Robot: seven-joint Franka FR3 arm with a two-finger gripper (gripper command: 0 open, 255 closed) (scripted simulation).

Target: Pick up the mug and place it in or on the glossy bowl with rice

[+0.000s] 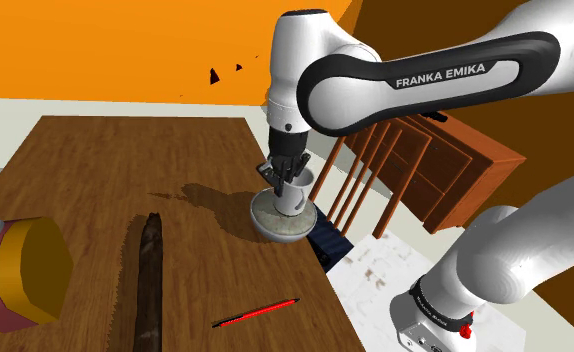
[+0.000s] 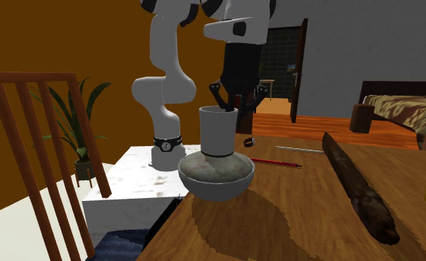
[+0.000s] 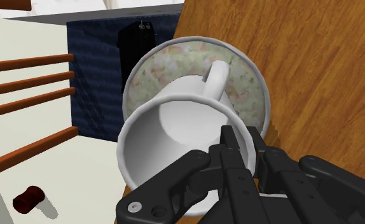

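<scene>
Wood-grain brown tabletop (image 1: pixel 125 170) runs under an orange wall on the far side, with a darker brown wall off to the shoulder view's right. Near the table's right edge in that view sits the grey glossy bowl (image 1: pixel 275 226), its inside showing a pale, speckled filling in the wrist view. The white mug with a loop handle (image 1: pixel 295 195) stands upright in that bowl, its base down on the filling and its open mouth up. Its handle points out over the filling.

The all-black two-finger gripper (image 1: pixel 287 175) comes straight down from the white arm onto the mug's rim. Its fingers (image 3: pixel 229 143) are pinched on the mug's wall, one inside the cup and one outside, to one side of the handle.

Elsewhere on the table, nearer the camera in the shoulder view, lies a thin red pen (image 1: pixel 255 313). To that view's left of it lies a long dark brown rough stick (image 1: pixel 148 285), stretched near to far. A yellow and pink chunky object (image 1: pixel 20 275) sits at the lower left corner, well apart from the bowl.

Just beyond the table edge beside the bowl stands a brown wooden slatted chair (image 1: pixel 375 175), and a dark blue boxy thing (image 1: pixel 327 245) sits low between chair and table. In the second exterior view a green potted plant (image 2: pixel 82 122) stands at the left – against the brown wall – and a bed with a patterned cover (image 2: pixel 401 107) shows at the far right.
</scene>
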